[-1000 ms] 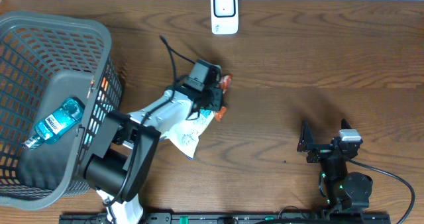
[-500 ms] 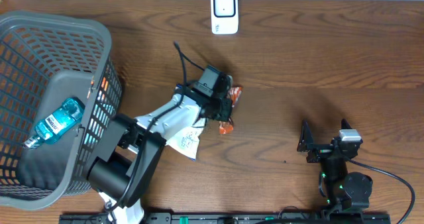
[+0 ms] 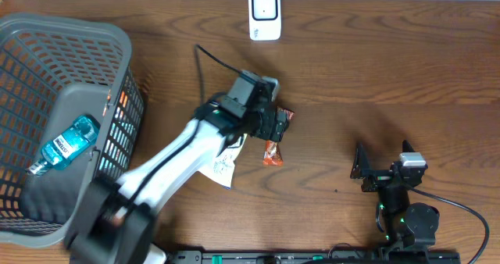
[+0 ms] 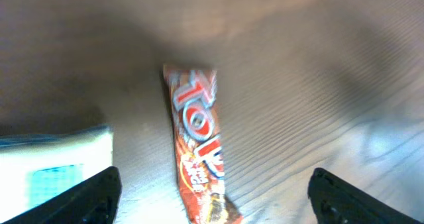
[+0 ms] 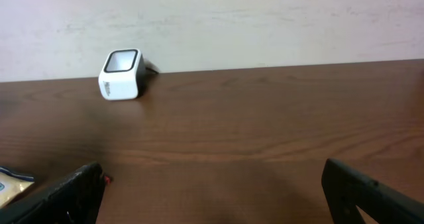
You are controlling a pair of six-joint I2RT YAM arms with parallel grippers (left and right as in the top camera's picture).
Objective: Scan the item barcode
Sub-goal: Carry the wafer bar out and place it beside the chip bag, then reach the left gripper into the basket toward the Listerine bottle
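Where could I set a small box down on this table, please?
The table is bare right of the scanner, and between the bar and the right end effector. It is crowded between the basket and the bar: left arm, pouch.

A red-orange wrapped snack bar (image 3: pixel 272 152) lies flat on the counter (image 3: pixel 375 76), nearer than the white scanner (image 3: pixel 265 14) standing at the far edge.

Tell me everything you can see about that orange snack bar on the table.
The snack bar is a long, slim packet in a glossy orange-red wrapper with large pale lettering and crimped ends. It lies flat on the brown wooden table, lettering up. The left gripper hangs open over it, one finger on each side, neither touching it.
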